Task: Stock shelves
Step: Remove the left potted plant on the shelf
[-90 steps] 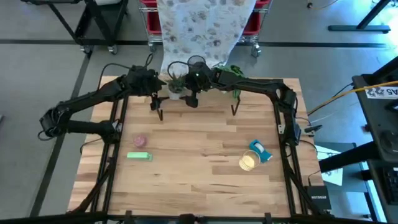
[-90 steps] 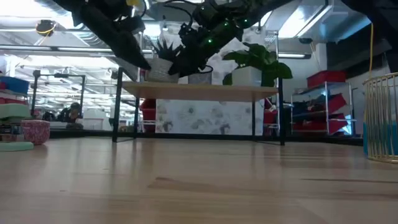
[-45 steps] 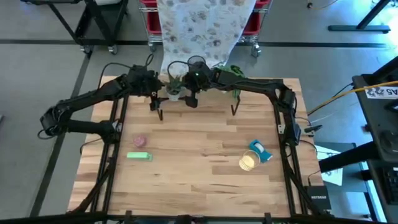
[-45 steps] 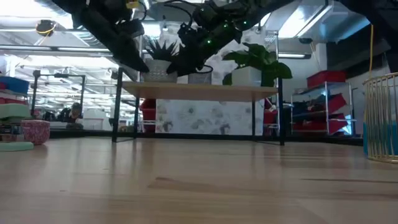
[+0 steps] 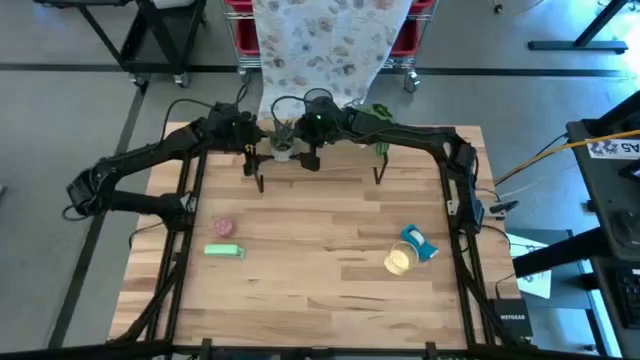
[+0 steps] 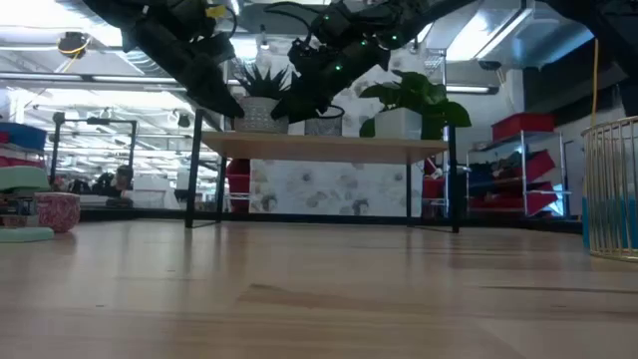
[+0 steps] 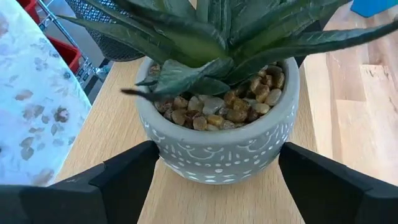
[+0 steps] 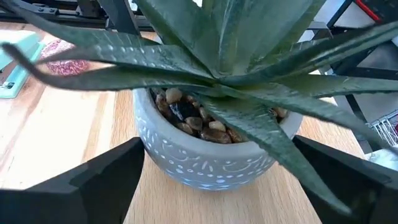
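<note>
Shelves [image 6: 324, 148] stand at the table's far edge, middle, light plank top on thin black legs. On the plank: a spiky succulent in a grey patterned pot [image 7: 217, 146], a dark mesh pot [image 6: 324, 124] beside it, and a leafy plant in a white pot [image 6: 399, 120] toward the right end. Left gripper [image 7: 214, 168] has its fingers spread wide either side of the grey pot, touching it. Right gripper [image 8: 214, 171] likewise open around the same pot from the opposite side. Nearer on the table [image 5: 320, 250]: pink cup [image 5: 225, 227], green block [image 5: 224, 251], blue packet [image 5: 418, 242], gold wire basket [image 5: 399, 260].
</note>
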Robot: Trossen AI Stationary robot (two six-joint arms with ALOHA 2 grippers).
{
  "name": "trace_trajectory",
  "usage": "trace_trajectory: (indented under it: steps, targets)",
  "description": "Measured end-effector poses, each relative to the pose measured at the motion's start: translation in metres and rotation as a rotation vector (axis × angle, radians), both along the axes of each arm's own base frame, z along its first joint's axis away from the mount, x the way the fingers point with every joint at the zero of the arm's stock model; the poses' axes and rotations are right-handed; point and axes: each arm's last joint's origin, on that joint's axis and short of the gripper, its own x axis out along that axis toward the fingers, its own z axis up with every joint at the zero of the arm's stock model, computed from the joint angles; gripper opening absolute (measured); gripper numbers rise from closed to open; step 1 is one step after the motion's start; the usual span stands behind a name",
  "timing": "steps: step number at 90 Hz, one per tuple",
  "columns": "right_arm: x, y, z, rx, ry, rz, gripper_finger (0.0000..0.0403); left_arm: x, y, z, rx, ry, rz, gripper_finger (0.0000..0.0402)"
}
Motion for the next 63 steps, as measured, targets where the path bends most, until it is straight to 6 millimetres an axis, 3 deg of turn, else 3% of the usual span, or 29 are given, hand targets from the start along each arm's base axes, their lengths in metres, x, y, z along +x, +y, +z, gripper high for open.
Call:
trace_trajectory:
  steps: [36,63]
  targets:
    - [0.001,0.001,0.016,0.054,0.004,0.020,0.0373,-0.007,-0.007,0.011,-0.046,-0.046,0.032,0.0316]
    - [0.003,0.004,0.024,0.060,0.003,0.026,0.0373,-0.006,-0.014,0.033,0.016,-0.186,-0.011,0.0316]
